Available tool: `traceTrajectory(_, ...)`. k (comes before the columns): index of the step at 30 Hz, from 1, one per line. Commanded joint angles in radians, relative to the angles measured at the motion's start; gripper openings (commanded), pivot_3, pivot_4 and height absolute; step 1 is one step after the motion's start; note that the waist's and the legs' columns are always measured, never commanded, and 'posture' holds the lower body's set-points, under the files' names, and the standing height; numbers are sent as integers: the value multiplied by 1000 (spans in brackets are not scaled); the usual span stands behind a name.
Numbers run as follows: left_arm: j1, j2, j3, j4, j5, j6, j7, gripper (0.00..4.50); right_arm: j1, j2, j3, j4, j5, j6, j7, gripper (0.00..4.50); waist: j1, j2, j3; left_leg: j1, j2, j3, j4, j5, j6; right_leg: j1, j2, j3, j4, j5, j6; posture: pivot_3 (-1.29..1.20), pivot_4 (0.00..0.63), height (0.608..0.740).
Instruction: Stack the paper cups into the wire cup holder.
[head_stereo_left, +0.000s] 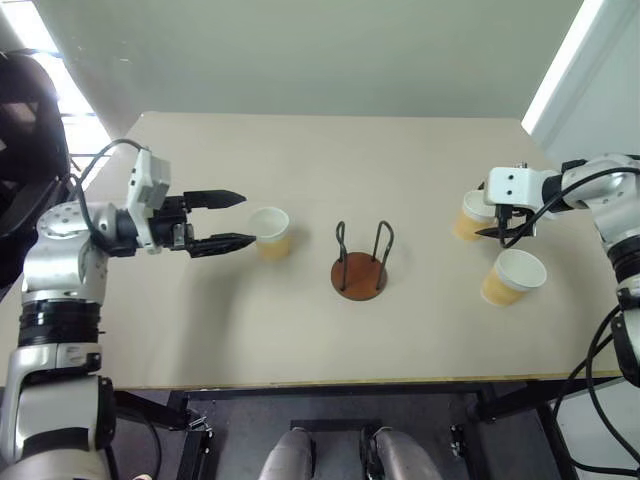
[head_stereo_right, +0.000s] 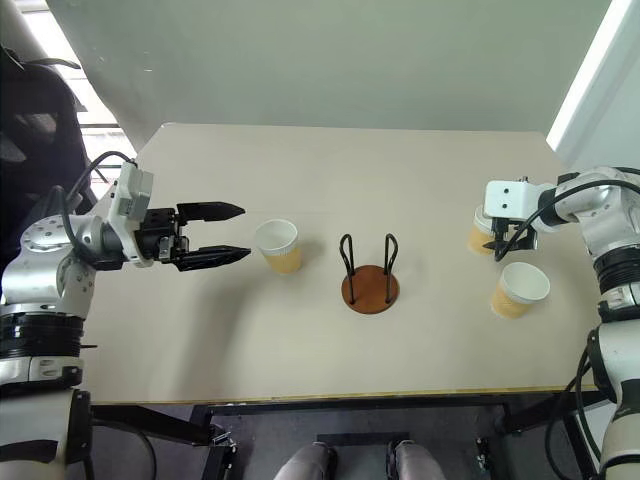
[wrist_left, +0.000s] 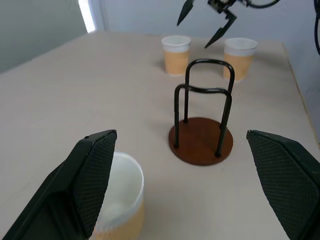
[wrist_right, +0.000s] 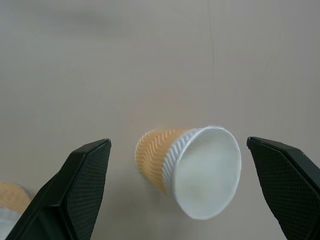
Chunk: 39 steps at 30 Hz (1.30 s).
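Right cup half behind fingers

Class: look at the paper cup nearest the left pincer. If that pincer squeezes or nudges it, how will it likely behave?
The paper cup looks empty and thin-walled, so probably light and easily crushed. It stands upright on its narrower base, so a high nudge from the open left pincer may tip it; once down, it would likely roll.

Head pair overhead — wrist cameras low, close
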Motion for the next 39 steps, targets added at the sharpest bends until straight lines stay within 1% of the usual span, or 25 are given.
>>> traceTrajectory(1, -28, 7, 20, -7, -11, -16, -12, 4500, -33, 12, 2, 43, -31, -48, -24, 4484, 0, 0, 0, 0, 0, 0, 0, 0, 0, 0, 0, 0, 0, 0, 0, 0, 150, 740)
traceTrajectory(5, -28, 0, 18, -20, -17, -24, -27, 4500, -53, 26, 9, 93, -69, -81, -37, 4484, 2, 0, 0, 0, 0, 0, 0, 0, 0, 0, 0, 0, 0, 0, 0, 0, 150, 740)
traceTrajectory(8, -42, -6, 17, -37, -36, 9, -35, 4500, -86, 35, 36, 155, -130, -102, -80, 4484, 5, 0, 0, 0, 0, 0, 0, -1, 0, 0, 0, 0, 0, 0, 0, 0, 150, 740)
traceTrajectory(13, -49, -7, 13, -56, -41, 36, -28, 4500, -129, 41, 59, 233, -189, -120, -123, 4484, 5, 0, 0, 0, 0, 0, 0, -1, -1, 0, 0, 0, 0, 1, 0, 0, 150, 740)
traceTrajectory(20, -48, -4, 16, -83, -34, 52, 5, 4500, -152, 34, 84, 293, -255, -130, -153, 4484, 4, 0, 0, 0, 0, 0, -1, -1, -1, 0, 0, 0, 0, 1, 0, 0, 150, 740)
traceTrajectory(27, -45, 3, 7, -106, -33, 54, -5, 4500, -147, 50, 120, 314, -311, -142, -201, 4484, 4, 1, 0, 0, 0, 0, -1, -1, -1, 0, 0, 0, 0, 1, 0, 0, 150, 740)
traceTrajectory(29, -44, 2, 6, -107, -30, 51, -3, 4500, -147, 58, 128, 317, -324, -141, -218, 4131, 3, 1, 0, 0, 0, 0, -1, -1, -1, 0, 0, 0, 0, 1, 0, 0, 150, 740)
traceTrajectory(31, -42, 0, 4, -108, -28, 49, -1, 4500, -144, 72, 137, 320, -336, -138, -235, 3589, 3, 1, 0, 0, 0, 0, -1, -1, -1, 0, 0, 0, 0, 1, 0, 0, 150, 740)
traceTrajectory(37, -43, -2, -5, -107, -24, 49, -5, 4500, -148, 95, 151, 330, -355, -132, -245, 1359, 4, 1, 0, 0, 0, 0, -1, -1, -1, 0, 0, 0, 0, 1, -1, 0, 150, 740)
traceTrajectory(38, -43, -2, -6, -106, -24, 49, -5, 4500, -149, 96, 152, 330, -355, -133, -243, 1069, 4, 1, 0, 0, 0, 0, -1, -1, -1, 0, 0, 0, 0, 1, -1, 0, 150, 740)
traceTrajectory(39, -43, -2, -7, -106, -24, 48, -6, 4500, -152, 94, 152, 330, -355, -135, -237, 634, 5, 1, 0, 0, 0, 0, -1, -2, -1, 0, 0, 0, 0, 1, -1, 0, 150, 740)
